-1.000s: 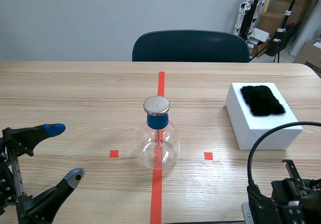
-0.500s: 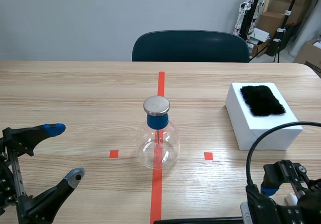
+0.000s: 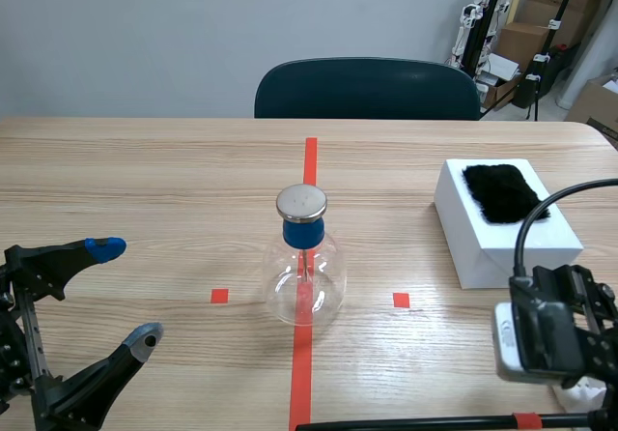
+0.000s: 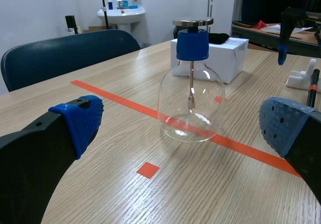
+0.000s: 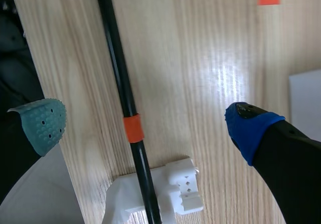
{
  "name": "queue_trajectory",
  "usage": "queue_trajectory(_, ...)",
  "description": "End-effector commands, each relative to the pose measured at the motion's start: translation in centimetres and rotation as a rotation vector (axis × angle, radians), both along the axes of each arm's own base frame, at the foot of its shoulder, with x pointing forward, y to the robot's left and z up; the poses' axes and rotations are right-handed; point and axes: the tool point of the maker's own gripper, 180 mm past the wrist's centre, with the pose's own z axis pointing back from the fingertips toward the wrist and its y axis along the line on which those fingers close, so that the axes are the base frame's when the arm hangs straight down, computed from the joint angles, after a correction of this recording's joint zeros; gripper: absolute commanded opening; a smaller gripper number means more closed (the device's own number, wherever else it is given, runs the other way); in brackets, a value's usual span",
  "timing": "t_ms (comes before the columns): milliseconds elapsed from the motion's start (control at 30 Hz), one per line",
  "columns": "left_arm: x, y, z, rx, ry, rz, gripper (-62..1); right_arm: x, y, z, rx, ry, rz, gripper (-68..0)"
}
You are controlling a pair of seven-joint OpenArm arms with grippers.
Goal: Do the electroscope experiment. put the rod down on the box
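the clear round glass flask (image 3: 304, 291) is glossy, its flat metal disc (image 3: 301, 202) polished. the pale wood-grain table (image 3: 145, 189) has a soft sheen, and the black fur patch (image 3: 504, 192) looks shaggy.

place: lab | cues: wall sink (image 4: 122, 14); stacked cardboard boxes (image 3: 529, 41); tape-marked table (image 3: 145, 180)

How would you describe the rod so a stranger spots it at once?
On the light wooden table, look along the near edge, under the right gripper. There lies a thin black rod on a white plastic stand; its orange band marks it out.
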Motion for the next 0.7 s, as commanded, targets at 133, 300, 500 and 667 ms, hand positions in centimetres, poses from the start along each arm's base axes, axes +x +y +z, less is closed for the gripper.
queue_trajectory(133,0.2,0.2,0.7,-0.018,-0.022,0.003,1.4,1.9,0.6,4.1,0.236,-0.072,-0.107,0.4)
queue_trajectory(300,0.2,0.2,0.7,-0.018,-0.022,0.003,1.4,3.0,1.5,8.2,0.499,-0.132,-0.209,0.4)
queue_trajectory(500,0.2,0.2,0.7,-0.018,-0.022,0.003,1.4,3.5,2.7,11.1,0.732,-0.207,-0.305,0.4)
queue_trajectory(667,0.2,0.2,0.7,-0.018,-0.022,0.003,1.4,5.3,1.9,12.3,0.794,-0.344,-0.406,0.4)
